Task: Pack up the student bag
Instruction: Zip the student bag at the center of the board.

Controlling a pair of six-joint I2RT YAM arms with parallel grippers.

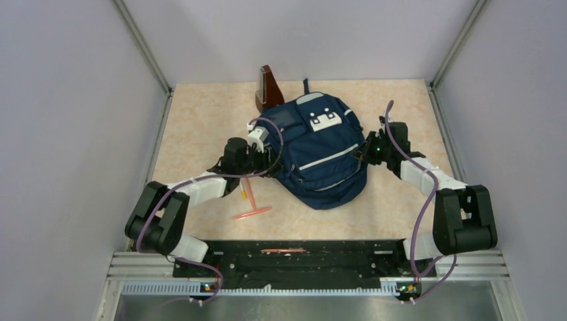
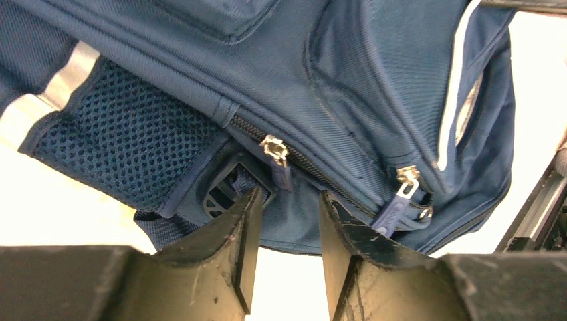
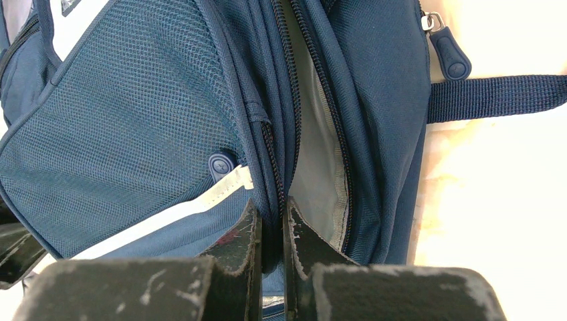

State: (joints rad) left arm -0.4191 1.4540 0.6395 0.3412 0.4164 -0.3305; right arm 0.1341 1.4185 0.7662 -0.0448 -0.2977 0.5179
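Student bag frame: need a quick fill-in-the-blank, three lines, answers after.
1. The right end effector is ____ on the student bag, pinching its fabric.
2. The left end effector has its jaws ____, gripping nothing.
3. The orange pens lie on the table beside the ____ arm.
Missing words: shut; open; left.

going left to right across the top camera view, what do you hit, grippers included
black left gripper → large navy blue fabric backpack → black right gripper
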